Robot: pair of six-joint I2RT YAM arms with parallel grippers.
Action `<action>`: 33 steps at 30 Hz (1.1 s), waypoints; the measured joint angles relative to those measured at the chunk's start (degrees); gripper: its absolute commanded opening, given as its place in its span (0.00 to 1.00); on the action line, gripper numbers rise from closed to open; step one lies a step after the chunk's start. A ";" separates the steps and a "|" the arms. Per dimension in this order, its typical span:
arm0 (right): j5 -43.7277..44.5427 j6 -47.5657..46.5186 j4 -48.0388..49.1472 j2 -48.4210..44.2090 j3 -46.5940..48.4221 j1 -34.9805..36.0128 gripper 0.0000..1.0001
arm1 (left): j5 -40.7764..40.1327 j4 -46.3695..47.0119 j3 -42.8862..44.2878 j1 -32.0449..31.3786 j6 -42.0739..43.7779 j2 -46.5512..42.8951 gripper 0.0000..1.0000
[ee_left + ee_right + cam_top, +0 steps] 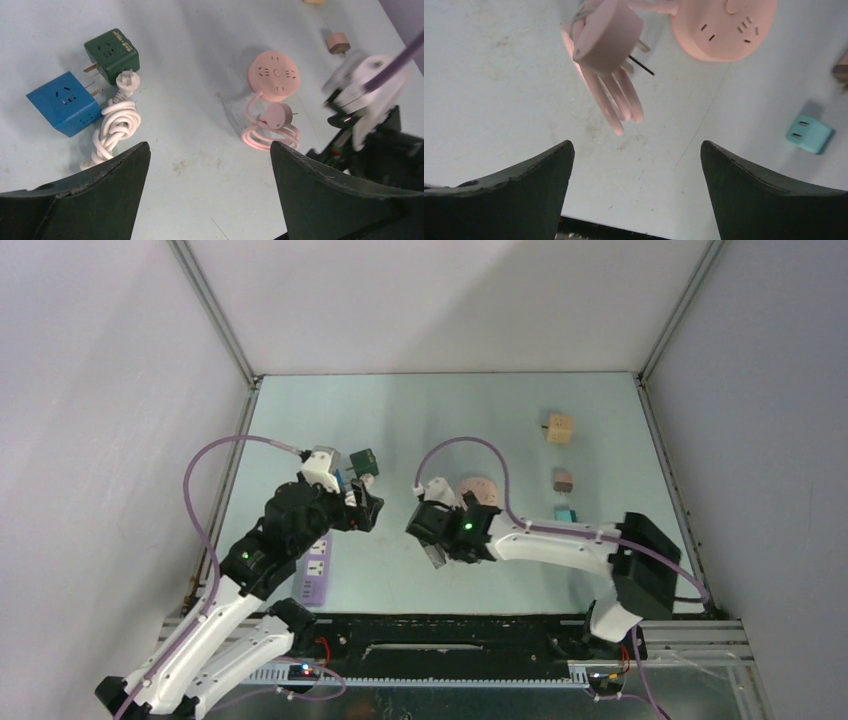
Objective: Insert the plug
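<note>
**A:** Starting nearest the arms, how did the hands stand?

**B:** The right gripper [636, 150] had its dark fingers spread wide with nothing between them. The left gripper [209, 147] was the same: apart and empty above the pale table [200, 30].

**A:** And the plug?

**B:** The round pink plastic plug [606, 35] lay just ahead of the right gripper. It rested on its coiled pink cord [616, 102], prongs bare and pointing sideways. It sat just beside the round pink plastic socket hub [724, 25], not in it.

**A:** Which step was that, then?

**B:** The grasp, I'd judge: nothing was held and nothing inserted. The next move called for lowering the right fingers around the plug's body and closing on it. After that, the prongs needed turning down over a matching set of slots in the hub.

**A:** Anything farther out?

**B:** Ahead of the left gripper, a white plug [126, 80] on a coiled white cord lay just beside a dark green cube adapter [111, 54] and a blue cube adapter [65, 102]. Past the hub, well apart from it, sat a small teal adapter [810, 134].
</note>
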 measured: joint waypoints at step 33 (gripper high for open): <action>-24.83 5.77 11.26 -47.30 -31.67 -33.00 1.00 | 14.53 11.78 -10.56 6.69 -12.26 11.45 1.00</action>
